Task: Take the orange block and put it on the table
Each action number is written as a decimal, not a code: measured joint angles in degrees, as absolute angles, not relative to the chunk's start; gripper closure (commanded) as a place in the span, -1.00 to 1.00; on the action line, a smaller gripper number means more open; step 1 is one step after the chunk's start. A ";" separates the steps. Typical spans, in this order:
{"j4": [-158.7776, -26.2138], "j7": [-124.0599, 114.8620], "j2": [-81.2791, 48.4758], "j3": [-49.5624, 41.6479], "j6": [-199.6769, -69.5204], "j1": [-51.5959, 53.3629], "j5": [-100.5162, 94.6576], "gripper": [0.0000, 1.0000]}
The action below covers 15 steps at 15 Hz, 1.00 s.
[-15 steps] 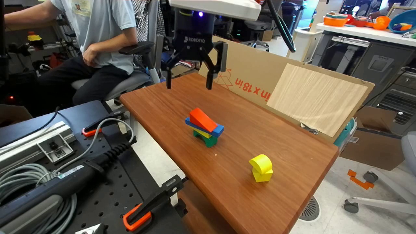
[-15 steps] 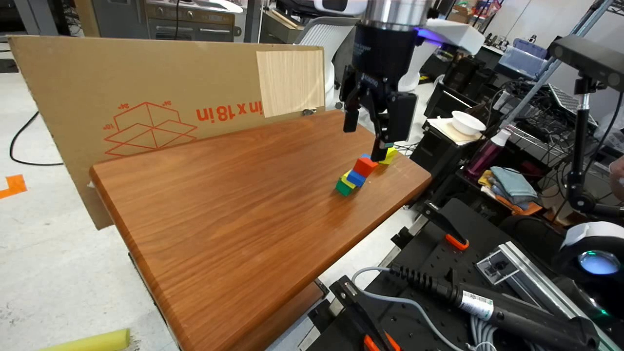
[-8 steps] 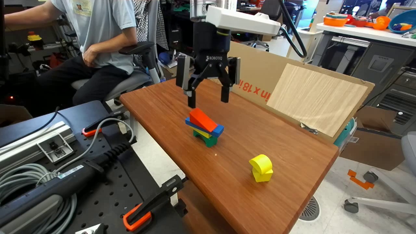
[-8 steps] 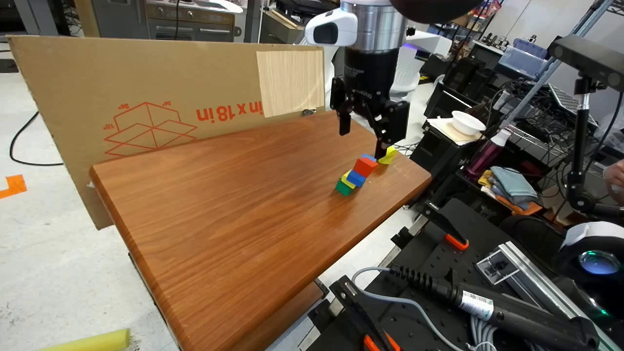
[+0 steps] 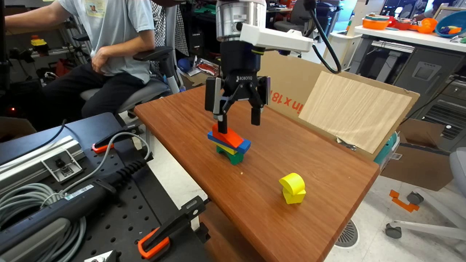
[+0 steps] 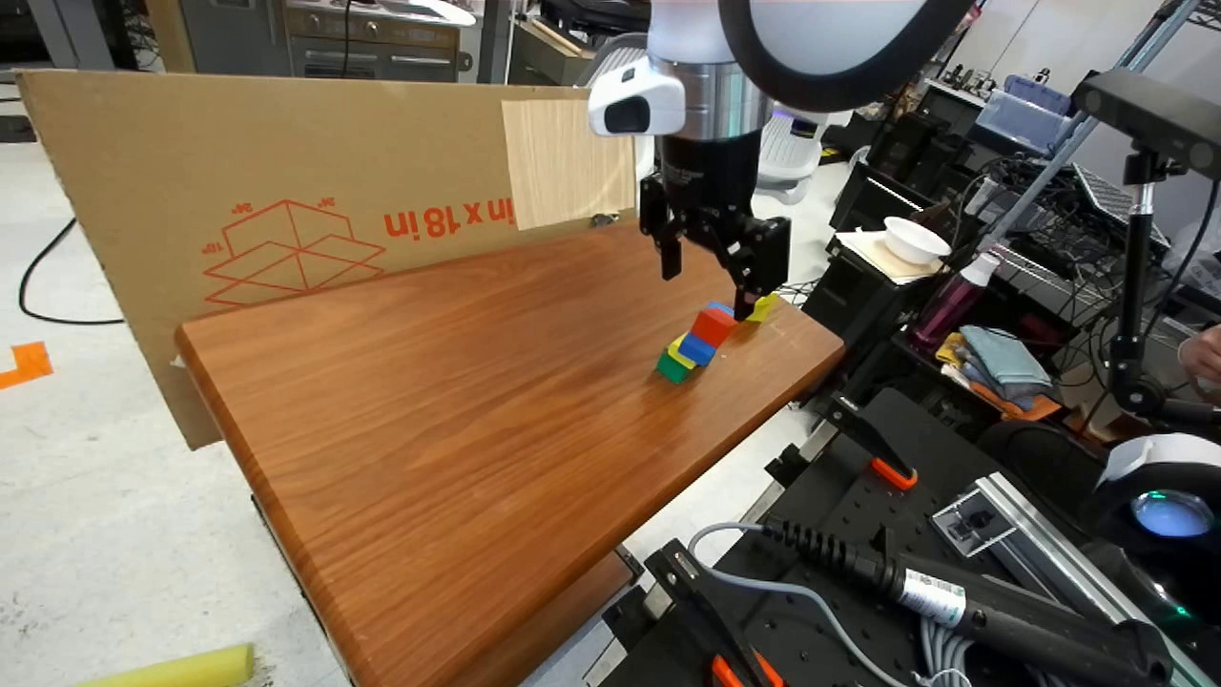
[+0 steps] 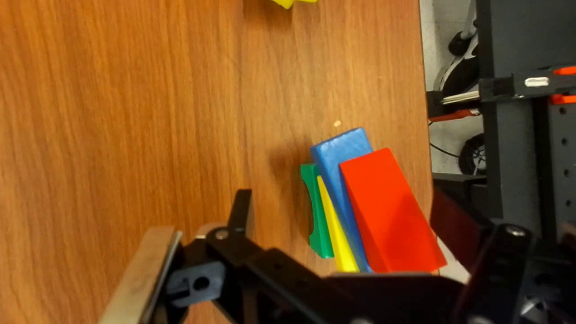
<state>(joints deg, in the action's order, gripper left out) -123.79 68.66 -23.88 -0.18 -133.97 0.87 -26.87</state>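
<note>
The orange block [image 5: 232, 139] lies tilted on top of a stack, on the flat blue block [image 5: 244, 146]. Under these are a yellow block [image 7: 335, 220] and a green arch block [image 7: 319, 225], which stands on the reddish-brown table [image 5: 262, 163]. The orange block also shows in an exterior view [image 6: 713, 326] and in the wrist view [image 7: 387, 202]. My gripper [image 5: 239, 122] is open and empty, pointing down just above the stack. In the wrist view its fingers [image 7: 348, 216] stand on either side of the stack. One fingertip overlaps the orange block in an exterior view; I cannot tell whether they touch.
Two stacked yellow pieces [image 5: 293, 187] stand on the table beyond the stack. A cardboard sheet [image 6: 286, 162] stands upright along one long edge. A black bench [image 5: 131, 203] with clamps and cables lies along the opposite edge. A person [image 5: 109, 40] sits nearby.
My gripper has come down and moved across toward the stack, from high above the table to just over the orange block. It stayed open. The blocks have not moved.
</note>
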 measured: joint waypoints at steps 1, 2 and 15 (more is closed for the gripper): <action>-123.70 68.67 -24.22 -0.18 -133.93 0.87 -27.26 -1.00; -123.56 68.67 -24.55 -0.18 -133.84 0.87 -27.71 -1.00; -124.12 67.04 -25.39 0.74 -134.16 2.05 -29.09 -1.00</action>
<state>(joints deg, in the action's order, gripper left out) -124.12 67.04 -25.39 0.74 -134.16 2.05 -29.09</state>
